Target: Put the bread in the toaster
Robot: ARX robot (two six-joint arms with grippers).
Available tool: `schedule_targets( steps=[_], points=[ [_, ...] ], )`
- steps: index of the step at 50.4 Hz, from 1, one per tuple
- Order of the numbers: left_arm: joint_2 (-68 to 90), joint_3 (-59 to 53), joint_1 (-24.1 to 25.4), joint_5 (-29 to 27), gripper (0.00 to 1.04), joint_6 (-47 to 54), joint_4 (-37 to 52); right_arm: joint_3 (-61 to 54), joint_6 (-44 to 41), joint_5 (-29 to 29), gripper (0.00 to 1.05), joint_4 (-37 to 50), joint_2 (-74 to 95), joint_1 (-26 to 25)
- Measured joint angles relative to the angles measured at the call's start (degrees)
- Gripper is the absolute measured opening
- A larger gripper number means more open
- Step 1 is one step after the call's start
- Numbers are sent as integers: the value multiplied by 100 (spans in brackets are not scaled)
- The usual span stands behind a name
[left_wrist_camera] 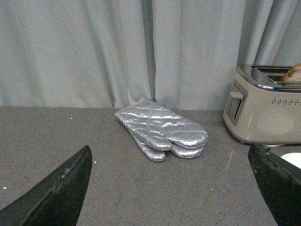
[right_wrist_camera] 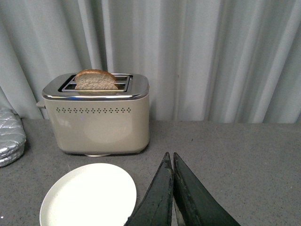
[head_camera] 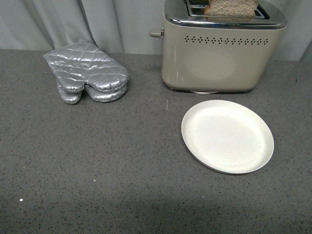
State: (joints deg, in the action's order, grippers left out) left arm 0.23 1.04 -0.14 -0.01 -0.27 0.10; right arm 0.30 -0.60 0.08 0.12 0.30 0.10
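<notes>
Brown bread (head_camera: 230, 8) upright in toaster (head_camera: 219, 53) slot (plate (head_camera: 227, 136) bare) | left pincer (left_wrist_camera: 174, 188) released | right pincer (right_wrist_camera: 172, 188) clenched

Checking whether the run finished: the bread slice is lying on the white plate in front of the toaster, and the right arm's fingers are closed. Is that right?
Not quite. The bread stands in a slot of the toaster, as the right wrist view shows; the white plate in front of it holds nothing. The right gripper has its fingers closed, as you said.

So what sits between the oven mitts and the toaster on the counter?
Nothing: in the front view the counter between the oven mitts and the toaster is bare. The left wrist view agrees.
</notes>
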Motion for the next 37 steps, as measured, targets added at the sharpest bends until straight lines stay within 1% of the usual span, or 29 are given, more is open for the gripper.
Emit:
schedule_targets(
  steps=[2,6,7,9,19,23,26,28,30,31,34,37],
  points=[
    [0,0,0,0,98,0,0,0,-2,0,2,-2,0,0],
    [0,0,0,0,98,0,0,0,0,-2,19,-2,0,0],
    [0,0,0,0,98,-2,0,0,0,0,21,-2,-2,0],
    [0,0,0,0,98,0,0,0,0,-2,28,-2,-4,0],
    [0,0,0,0,98,0,0,0,0,0,57,-2,-4,0],
    [0,0,0,0,98,0,0,0,0,0,76,-2,-4,0],
    [0,0,0,0,98,0,0,0,0,0,87,-2,-4,0],
    [0,0,0,0,98,0,0,0,0,-2,92,-2,-4,0],
    [0,0,0,0,98,0,0,0,7,0,97,-2,-4,0],
    [0,0,0,0,98,0,0,0,13,-2,97,-2,-4,0],
    [0,0,0,0,98,0,0,0,13,0,94,-2,-4,0],
    [0,0,0,0,98,0,0,0,15,0,95,-2,-4,0]
  ],
)
